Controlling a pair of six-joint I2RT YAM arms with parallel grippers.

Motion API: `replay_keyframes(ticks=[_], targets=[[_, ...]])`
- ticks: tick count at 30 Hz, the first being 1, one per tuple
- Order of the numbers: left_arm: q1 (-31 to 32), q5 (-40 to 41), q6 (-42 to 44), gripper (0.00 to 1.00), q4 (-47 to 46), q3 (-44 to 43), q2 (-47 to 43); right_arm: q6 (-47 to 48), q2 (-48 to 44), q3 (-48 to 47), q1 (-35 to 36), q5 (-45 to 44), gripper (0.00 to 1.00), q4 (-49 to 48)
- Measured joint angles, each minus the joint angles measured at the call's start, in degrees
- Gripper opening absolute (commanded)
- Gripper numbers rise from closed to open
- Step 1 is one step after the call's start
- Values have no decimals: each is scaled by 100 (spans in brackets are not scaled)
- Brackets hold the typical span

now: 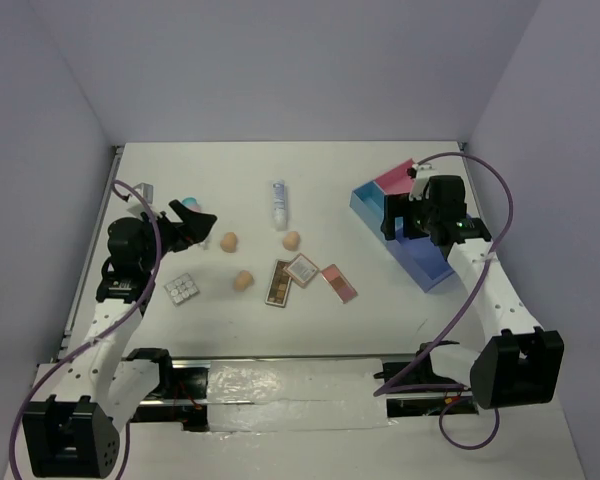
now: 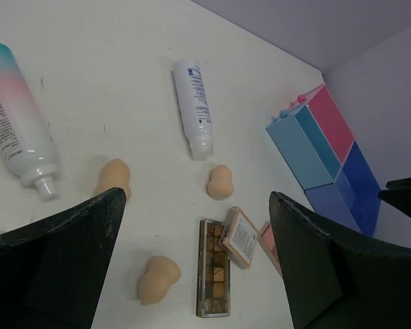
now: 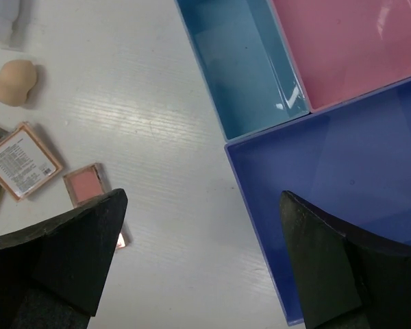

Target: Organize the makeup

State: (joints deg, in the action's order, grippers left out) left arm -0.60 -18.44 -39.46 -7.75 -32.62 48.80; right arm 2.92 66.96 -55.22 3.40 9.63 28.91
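Three peach sponges (image 1: 229, 241) (image 1: 291, 240) (image 1: 243, 281) lie mid-table. A white tube with blue print (image 1: 278, 204) lies behind them. A pink-white tube with a teal bottom end lies partly under my left gripper (image 1: 195, 222), which is open and empty above the table. A brown palette (image 1: 279, 283), a peach compact (image 1: 302, 269) leaning on it, a pink palette (image 1: 338, 283) and a grey palette (image 1: 181, 290) lie in front. The left wrist view shows the pink-white tube (image 2: 17, 123), the white tube (image 2: 194, 106) and the brown palette (image 2: 214, 277). My right gripper (image 1: 398, 222) is open and empty.
The blue and pink divided tray (image 1: 430, 268) stands at the right, under my right gripper. In the right wrist view its rim (image 3: 267, 137) separates light blue, pink and dark blue compartments, all bare. Grey walls enclose the table on three sides.
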Motion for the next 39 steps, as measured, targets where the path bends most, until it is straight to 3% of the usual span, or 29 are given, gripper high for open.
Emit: replay_keyframes(ticks=[6, 9, 12, 13, 16, 20, 21, 24, 25, 28, 30, 32, 37, 38, 39], targets=[[0, -90, -26, 98, -9, 0, 20, 616, -20, -136, 105, 975, 100, 369], [0, -153, -131, 90, -61, 4, 20, 1388, -20, -251, 348, 1838, 100, 796], [0, -238, -173, 70, -116, 15, 20, 2044, -20, -273, 656, 2433, 100, 1198], [0, -269, -175, 58, -133, 15, 20, 2238, -17, -273, 761, 2603, 100, 1333], [0, -411, -188, 40, -173, 17, 22, 2686, 13, -273, 1051, 3016, 100, 1676], [0, -612, -262, 27, -190, 37, 20, 2870, 367, -273, 1679, 3211, 100, 1926], [0, -654, -267, 27, -188, 55, 17, 2846, 529, -273, 1840, 3220, 100, 1954], [0, -734, -269, 45, -116, 116, -7, 2581, 990, -256, 2299, 3110, 97, 1893], [0, -739, -267, 61, -57, 118, -31, 2470, 1102, -238, 2479, 3023, 87, 1836], [2, -721, -238, 90, 122, 118, -229, 2138, 1215, -188, 3082, 2708, 65, 1596], [4, -691, -236, 99, 247, 118, -411, 1862, 1217, -157, 3460, 2376, 45, 1386], [4, -643, -238, 99, 385, 118, -568, 1554, 1322, -162, 3766, 1954, 44, 1176], [4, -514, -234, 99, 671, 155, -855, 688, 2253, -466, 4068, 846, 72, 1029], [4, -474, -234, 99, 737, 181, -927, 542, 2455, -533, 4098, 625, 91, 999], [4, -446, -234, 99, 811, 203, -990, 393, 2618, -586, 4131, 398, 100, 975]])
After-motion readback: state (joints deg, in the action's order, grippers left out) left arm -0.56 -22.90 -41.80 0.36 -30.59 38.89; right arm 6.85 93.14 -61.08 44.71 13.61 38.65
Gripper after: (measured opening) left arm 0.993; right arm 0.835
